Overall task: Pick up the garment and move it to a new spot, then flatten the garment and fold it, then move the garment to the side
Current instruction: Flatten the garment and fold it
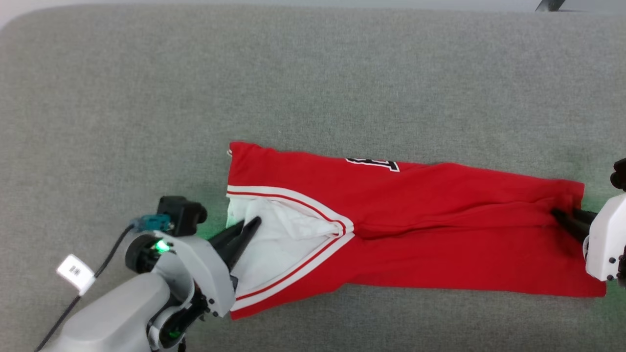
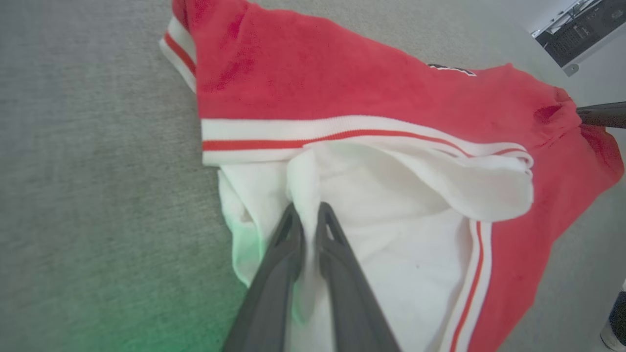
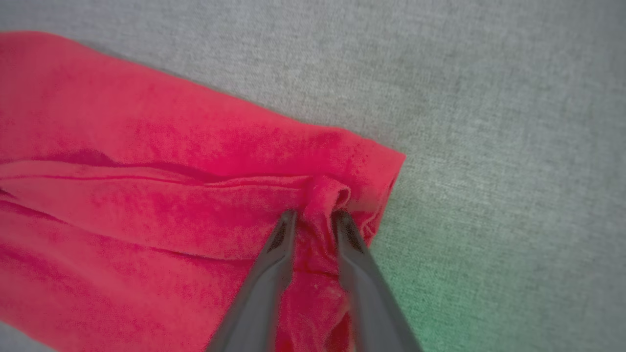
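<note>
Left pincer [image 1: 249, 224] sits lowest in the head view, its two dark fingers pressed nearly together on a ridge of white sleeve cloth; the left wrist view shows that cloth caught between them. Right pincer [image 1: 557, 214] reaches in from the right edge, and its wrist view shows its fingers a little apart with a bunch of red hem pinched between them.

Between the two, the garment [image 1: 415, 234] lies stretched as a long red band on the near half of the grey cloth-covered tabletop [image 1: 313, 73], white sleeve toward the left arm and hem toward the right.

By the look of it, the jersey is already laid out and doubled lengthwise, with creases along its middle. I judge the folding is part done: shortening folds and the move to the side remain.

Count: one garment, one tabletop, two pincers, one patch of black lettering [image 1: 374, 163] peeking at the far edge.
</note>
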You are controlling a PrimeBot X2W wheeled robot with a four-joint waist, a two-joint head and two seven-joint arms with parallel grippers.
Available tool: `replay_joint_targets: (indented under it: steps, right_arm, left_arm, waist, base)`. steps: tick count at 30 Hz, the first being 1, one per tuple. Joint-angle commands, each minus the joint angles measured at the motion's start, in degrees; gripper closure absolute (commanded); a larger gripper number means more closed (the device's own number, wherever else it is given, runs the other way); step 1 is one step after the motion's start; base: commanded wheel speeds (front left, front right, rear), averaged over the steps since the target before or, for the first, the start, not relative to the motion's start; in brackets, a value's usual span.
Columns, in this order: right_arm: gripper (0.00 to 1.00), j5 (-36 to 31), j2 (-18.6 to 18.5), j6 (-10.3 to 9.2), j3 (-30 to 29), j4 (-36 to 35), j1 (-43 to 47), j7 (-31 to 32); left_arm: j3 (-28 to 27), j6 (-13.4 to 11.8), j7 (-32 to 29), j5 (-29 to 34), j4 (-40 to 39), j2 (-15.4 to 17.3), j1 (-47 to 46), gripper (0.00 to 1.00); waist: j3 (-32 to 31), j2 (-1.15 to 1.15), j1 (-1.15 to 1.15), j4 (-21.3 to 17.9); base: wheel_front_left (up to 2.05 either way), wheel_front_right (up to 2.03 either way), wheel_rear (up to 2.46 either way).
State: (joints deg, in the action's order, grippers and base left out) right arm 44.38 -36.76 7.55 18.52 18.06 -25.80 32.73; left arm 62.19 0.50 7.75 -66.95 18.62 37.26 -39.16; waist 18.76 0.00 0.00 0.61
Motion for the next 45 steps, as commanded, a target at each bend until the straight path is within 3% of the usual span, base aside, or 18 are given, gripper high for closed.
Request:
replay_joint_targets:
  steps: [1, 5, 13, 17, 24, 31, 44, 45]
  right_arm:
    - [0.0, -0.11, -0.09, -0.12, -0.23, 0.89, 2.23, 0.92]
    - [0.0, 1.54, -0.62, -0.1, -1.92, -2.27, 4.09, 4.04]
    - [0.0, 2.44, -2.01, -0.1, -8.25, -5.41, 8.75, 11.04]
    - [0.0, 2.06, -1.22, -0.1, -10.31, -5.89, 10.74, 13.69]
    - [0.0, 0.87, -0.47, -0.1, -14.29, -4.9, 12.93, 15.19]
    - [0.0, -0.95, 0.42, -0.1, -17.88, -3.03, 13.86, 17.4]
    - [0.0, -4.12, 4.57, -0.05, -21.36, 0.9, 15.36, 20.96]
    - [0.07, -4.42, 4.9, -0.05, -21.56, 1.01, 15.29, 21.08]
  left_arm:
    - [-0.22, -0.53, 0.91, 0.6, 0.46, 0.6, 1.09, 0.0]
    - [-1.79, -2.1, 4.38, 0.7, -1.61, 1.39, 2.89, 0.0]
    - [-6.11, -8.43, 7.22, 1.82, -8.2, 1.73, 9.49, 0.0]
    - [-11.57, -10.95, 7.47, 2.74, -11.11, -1.19, 14.24, 0.0]
    - [-21.18, -12.92, 7.38, 9.86, -11.09, -7.52, 22.47, 0.0]
    - [-29.11, -13.34, 7.39, 21.05, -9.38, -14.39, 27.98, 0.0]
    - [-41.73, -9.29, 7.38, 41.93, -13.95, -22.41, 33.33, 0.0]
    - [-42.18, -8.72, 7.38, 42.78, -13.84, -22.95, 33.56, 0.0]
  waist:
    - [-1.23, 0.0, 0.0, 0.02]
    - [-3.51, 0.0, 0.0, 0.13]
    - [-7.11, 0.0, 0.0, 1.55]
    - [-7.78, 0.0, 0.0, 3.35]
    - [-7.59, 0.0, 0.0, 6.71]
    - [-7.66, 0.0, 0.0, 9.93]
    - [-8.84, 0.0, 0.0, 12.99]
    - [-8.67, 0.0, 0.0, 13.06]
  base:
    - [0.0, 0.0, 0.0]
    - [0.0, 0.0, 0.0]
    - [0.0, 0.0, 0.0]
    - [0.0, 0.0, 0.0]
    - [0.0, 0.0, 0.0]
    - [0.0, 0.0, 0.0]
    - [0.0, 0.0, 0.0]
    - [0.0, 0.0, 0.0]
